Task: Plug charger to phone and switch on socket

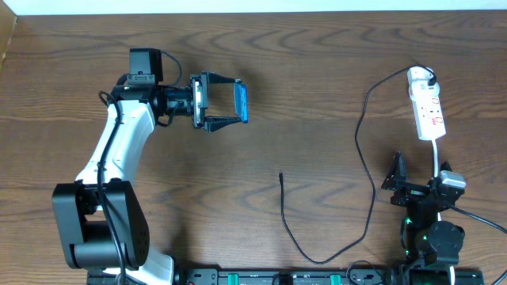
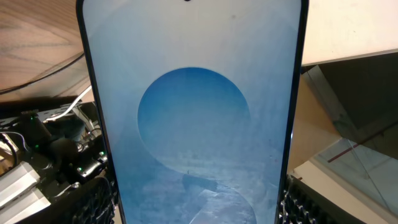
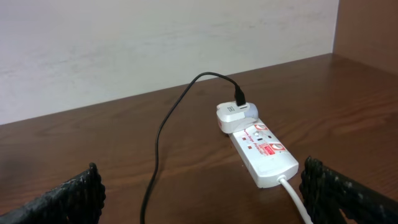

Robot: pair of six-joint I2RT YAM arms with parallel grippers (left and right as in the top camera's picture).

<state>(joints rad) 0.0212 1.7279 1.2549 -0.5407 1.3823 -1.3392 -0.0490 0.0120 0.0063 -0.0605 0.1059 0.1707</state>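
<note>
My left gripper (image 1: 226, 103) is shut on the phone (image 1: 241, 103), holding it on edge above the table at upper left; its blue screen (image 2: 193, 124) fills the left wrist view. The charger cable (image 1: 366, 158) runs from a white adapter in the socket (image 1: 426, 107) down in a loop, and its black connector tip (image 1: 281, 176) lies loose at the table's middle. The socket, a white strip with red markings, also shows in the right wrist view (image 3: 262, 151) with the cable (image 3: 163, 124). My right gripper (image 1: 416, 186) is open and empty, just short of the strip's near end.
The strip's white cord (image 1: 437, 154) runs toward my right arm's base and shows in the right wrist view (image 3: 295, 196). A pale wall (image 3: 155, 43) stands behind the table's far edge.
</note>
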